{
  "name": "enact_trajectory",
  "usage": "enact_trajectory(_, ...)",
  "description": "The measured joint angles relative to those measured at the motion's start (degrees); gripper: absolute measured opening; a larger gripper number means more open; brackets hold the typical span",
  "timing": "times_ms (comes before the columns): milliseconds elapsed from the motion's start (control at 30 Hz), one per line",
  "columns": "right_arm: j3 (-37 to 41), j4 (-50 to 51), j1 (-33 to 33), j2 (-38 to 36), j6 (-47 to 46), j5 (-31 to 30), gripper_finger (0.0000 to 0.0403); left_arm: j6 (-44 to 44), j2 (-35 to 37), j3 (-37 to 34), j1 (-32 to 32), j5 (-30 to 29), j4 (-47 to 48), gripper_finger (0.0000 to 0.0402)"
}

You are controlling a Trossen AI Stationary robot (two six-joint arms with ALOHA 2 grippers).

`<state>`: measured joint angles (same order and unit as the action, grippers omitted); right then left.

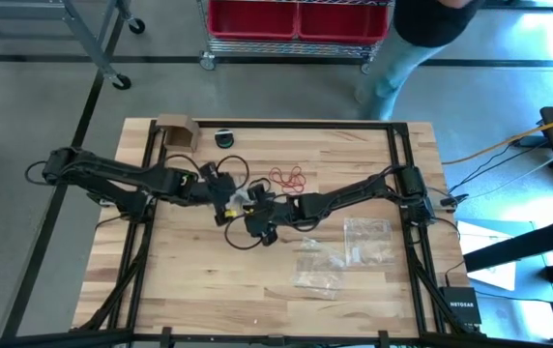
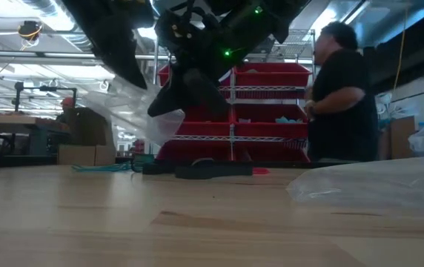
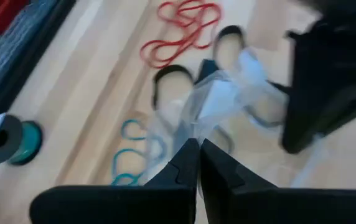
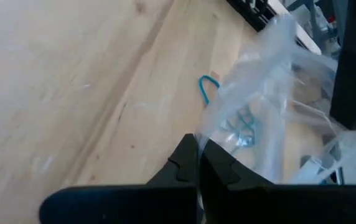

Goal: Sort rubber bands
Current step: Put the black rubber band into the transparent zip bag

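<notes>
A: Claws? Left claw (image 3: 198, 155) and right claw (image 4: 198, 155) both pinch one clear bag (image 4: 271, 106), frame centre in the high view.

B: Rubber bands?

A: Red rubber bands (image 1: 289, 177) on the counter (image 1: 199, 280), just above centre; teal rubber bands (image 3: 128, 163) beside the bag.

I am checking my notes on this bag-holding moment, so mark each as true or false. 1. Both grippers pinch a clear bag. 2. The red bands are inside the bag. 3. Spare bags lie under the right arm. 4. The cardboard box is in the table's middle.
1. Both the left gripper and the right gripper pinch the clear bag: true.
2. False: the red bands lie loose on the table.
3. The spare bags lie under the right arm: true.
4. False: the cardboard box sits at the far edge.
</notes>
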<state>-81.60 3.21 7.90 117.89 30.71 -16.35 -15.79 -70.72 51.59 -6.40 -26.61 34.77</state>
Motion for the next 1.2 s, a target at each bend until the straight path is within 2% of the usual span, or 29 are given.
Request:
enact_trajectory(333,0.02,-0.38,-0.01,-0.52,-13.37,-1.09,0.0008,-0.8,0.0,0.02,-0.78,-0.72,0.67,0.0001)
enact_trajectory(433,0.02,0.01,0.0,-2.27,-18.22,-1.67,0.0035,-0.92,0.0,0.02,-0.78,-0.98,0.66,0.0001)
enact_trajectory(600,0.02,3.95,0.02,-5.69,-18.7,-0.02,0.0088,-2.77,-0.01,0.02,-0.06,-1.1,1.02,0.0001)
enact_trajectory(733,0.05,5.34,0.02,-9.5,-20.27,2.0,0.0109,-3.47,-0.02,0.02,0.6,-1.18,1.21,0.0001)
enact_trajectory(933,-0.02,-1.97,-0.29,-9.52,-30.23,0.02,0.0112,-3.59,-0.02,0.04,0.47,-1.18,-1.46,0.0001)
enact_trajectory(1033,-0.02,-4.61,-0.59,-7.62,-34.92,-3.58,0.0112,-4.02,-0.02,0.07,0.38,-1.13,-1.3,0.0001)
enact_trajectory(1200,0.02,-6.34,-0.85,-4.17,-37.36,-6.59,0.0107,-5.09,-0.02,0.07,0.38,-1.1,-1.37,0.0001)
